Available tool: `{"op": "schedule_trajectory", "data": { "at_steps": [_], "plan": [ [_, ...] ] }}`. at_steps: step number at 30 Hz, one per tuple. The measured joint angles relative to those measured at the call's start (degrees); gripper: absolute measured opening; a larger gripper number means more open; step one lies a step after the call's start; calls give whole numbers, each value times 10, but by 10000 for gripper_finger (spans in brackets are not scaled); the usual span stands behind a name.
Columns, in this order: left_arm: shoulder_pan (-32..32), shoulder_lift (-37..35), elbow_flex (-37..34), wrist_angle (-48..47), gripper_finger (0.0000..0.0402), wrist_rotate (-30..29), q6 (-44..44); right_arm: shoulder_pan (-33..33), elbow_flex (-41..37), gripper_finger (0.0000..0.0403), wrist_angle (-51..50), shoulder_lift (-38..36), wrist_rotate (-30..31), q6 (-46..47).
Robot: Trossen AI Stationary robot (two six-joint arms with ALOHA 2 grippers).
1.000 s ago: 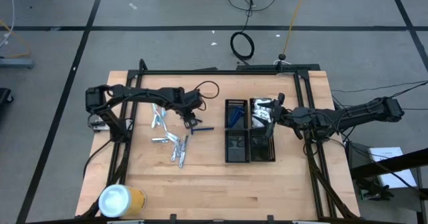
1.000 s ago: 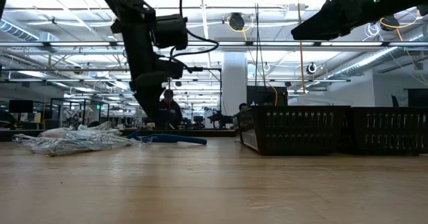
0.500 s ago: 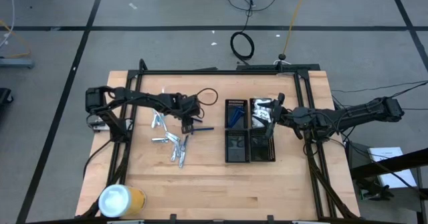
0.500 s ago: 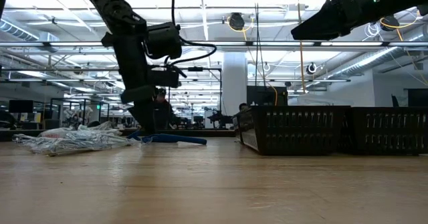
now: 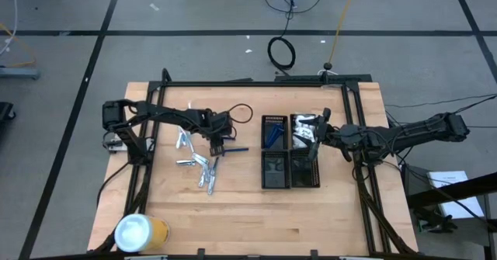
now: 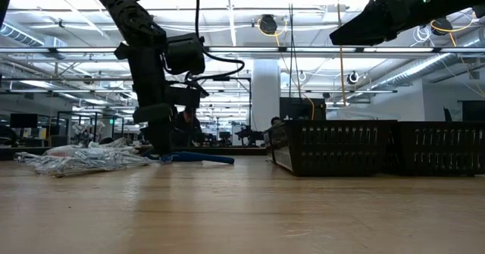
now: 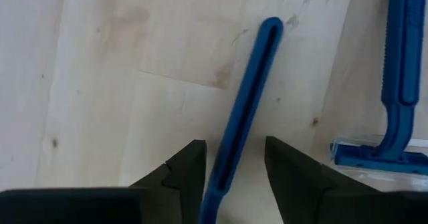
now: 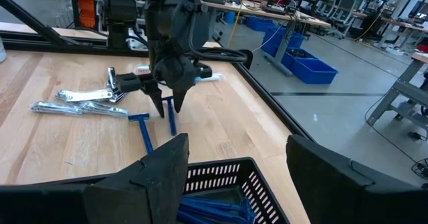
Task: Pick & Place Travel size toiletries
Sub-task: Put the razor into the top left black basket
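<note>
Since a second ago the left gripper (image 5: 217, 144) has dropped from above the blue items down to the wooden table (image 5: 233, 213), and its fingers (image 7: 180, 174) now straddle a slim blue handle (image 7: 244, 110) lying flat on the boards, one finger on each side with a gap still showing; whether they have clamped it yet cannot be told. Just beside it lies a blue T-shaped razor (image 7: 394, 83), its flat head near the fingertips. To the left on the table is a loose heap of silvery, crinkly tubes and sachets (image 5: 198, 163), thin and shiny.

The right gripper (image 5: 313, 140) hangs unmoved above the black trays (image 5: 289, 161), jaws spread and holding nothing. The trays are four gridded plastic compartments set in a square block; the far-left compartment (image 5: 272, 131) holds several blue razors, the far-right compartment (image 5: 303, 125) holds white, glossy packets under the gripper, and both near compartments look dark, their contents not discernible.

A yellow cylinder with a white lid (image 5: 140, 232) stands at the table's near-left corner, well apart from everything else
</note>
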Motion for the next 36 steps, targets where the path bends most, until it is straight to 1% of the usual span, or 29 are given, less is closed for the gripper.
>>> {"op": "schedule_trajectory", "data": {
  "at_steps": [4, 11, 12, 17, 21, 24, 26, 31, 33, 36],
  "plan": [
    [-1, 1, 0, -2, 115, 4, -2, 0, 0, 238, 0, 0, 0, 0],
    [-1, 2, -1, -3, 19, 7, -11, 0, 0, 238, 0, 0, 0, 0],
    [-1, 2, -1, -2, 13, 7, -16, 0, 0, 238, 0, 0, 0, 0],
    [0, -8, 1, 1, 21, -2, -62, 0, 0, 238, 0, 0, 0, 0],
    [0, -42, 5, 13, 8, -8, -99, 0, 0, 238, 1, 0, 0, 0],
    [-1, -79, 21, 89, 13, -5, -135, 0, 0, 238, 2, 0, 0, 1],
    [-6, -92, 24, 150, 12, 12, -143, 0, 0, 238, 3, 0, 0, 1],
    [-18, -86, 27, 345, 9, 69, -177, 0, 0, 238, 3, 0, 1, 1],
    [-21, -73, 46, 361, 8, 78, -193, 0, 0, 238, 5, 0, 1, 1],
    [-29, -41, 96, 325, 7, 80, -202, 0, 0, 238, 8, 0, 1, 2]
  ]
}}
